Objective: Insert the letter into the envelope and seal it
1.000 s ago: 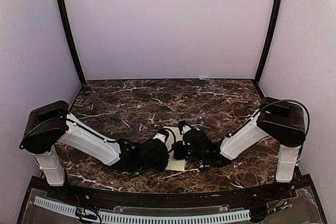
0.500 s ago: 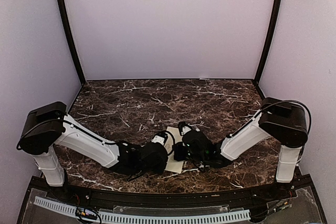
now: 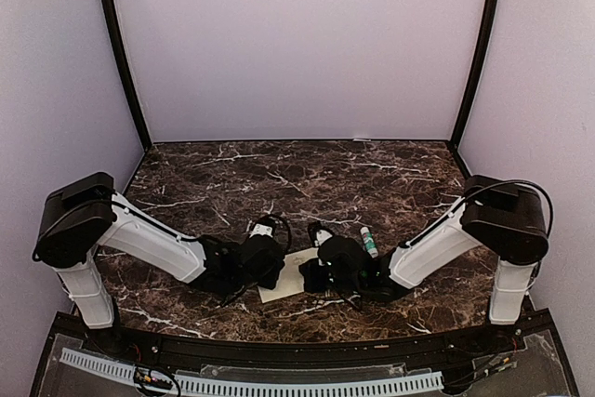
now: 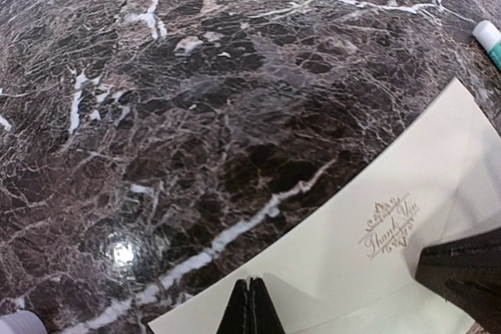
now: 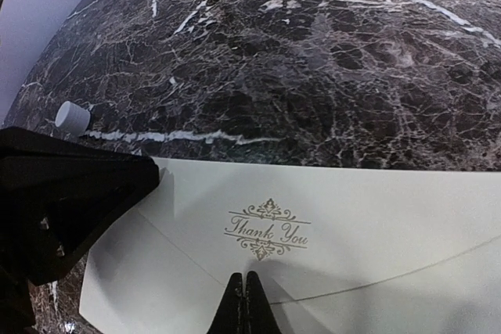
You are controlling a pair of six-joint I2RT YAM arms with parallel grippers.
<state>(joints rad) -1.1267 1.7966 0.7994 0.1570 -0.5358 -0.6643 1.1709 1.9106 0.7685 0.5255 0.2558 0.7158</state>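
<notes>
Left gripper (image 4: 250, 308) and right gripper (image 5: 245, 301) reach low, inward (jaws pressed together).

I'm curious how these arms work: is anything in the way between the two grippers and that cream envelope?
Nothing visible is. The left gripper and the right gripper, both shut, have their tips right at the envelope, with only its paper below them. A small white-capped stick lies beside the envelope, clear of both.

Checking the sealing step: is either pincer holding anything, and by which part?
Nothing looks held: left pincer and right pincer are shut, tips on the envelope.
</notes>
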